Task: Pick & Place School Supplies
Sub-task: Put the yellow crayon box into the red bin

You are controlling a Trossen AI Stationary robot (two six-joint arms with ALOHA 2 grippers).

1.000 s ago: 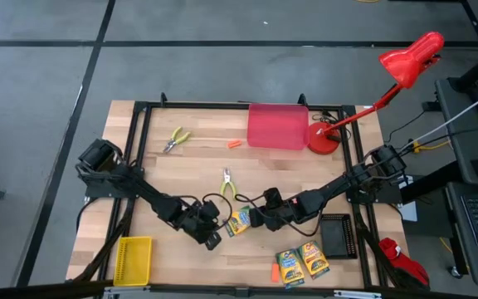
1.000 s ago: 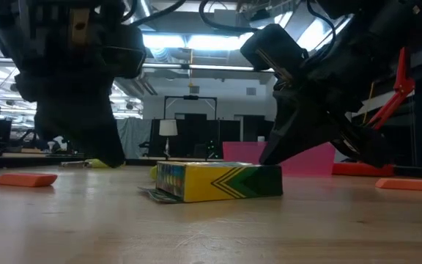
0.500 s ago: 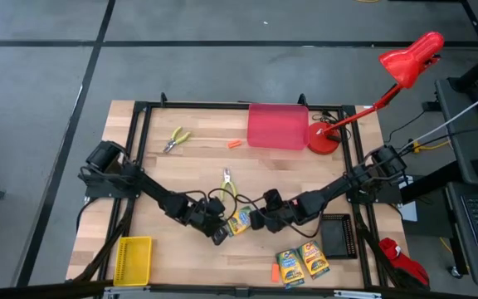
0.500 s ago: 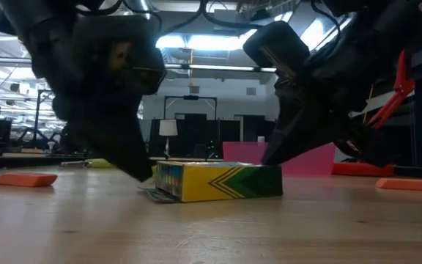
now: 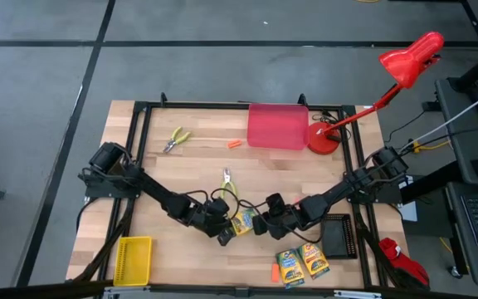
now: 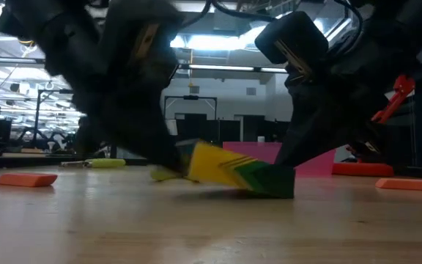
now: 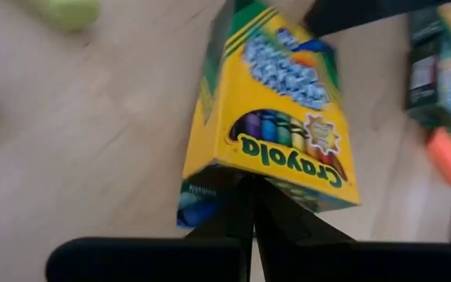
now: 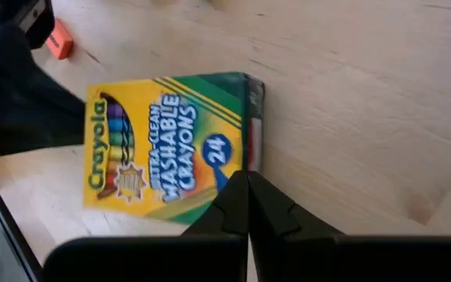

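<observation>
A green-and-yellow crayon box [image 5: 241, 221] sits tilted mid-table between my two shut grippers. My left gripper [image 5: 225, 236] is at the box's left end and my right gripper [image 5: 260, 225] at its right end. Two more crayon boxes [image 5: 301, 262] lie flat near the front edge, beside an orange stick [image 5: 274, 272]. Another orange stick [image 5: 235, 144] lies in front of the red bin. One pair of pliers [image 5: 226, 183] lies just beyond the grippers, and another pair [image 5: 175, 139] lies at the far left. My left gripper has its shut fingertips [image 7: 249, 188] wedged under the box's left end [image 7: 233, 168], coming slantwise down from the table's left. That end [image 6: 189, 155] rides up on the fingers, clear of the table. My right gripper sets its shut fingertips [image 8: 247, 184] against the box's green right end [image 8: 250, 149], slanting down from the table's right. That end [image 6: 273, 185] stays on the table, and the box slopes down toward it.
A red bin [image 5: 278, 126] and a red lamp's base [image 5: 322, 139] stand at the far edge. A yellow bin [image 5: 133, 259] is at the front left and a black bin [image 5: 336, 235] at the right. A dark frame [image 5: 139, 149] rims the table.
My left gripper has moved toward the table's right, reached the crayon box's left end and slid under it. The box lay flat before. Now its left end is tipped up, while its right end stays on the table by my right gripper.
</observation>
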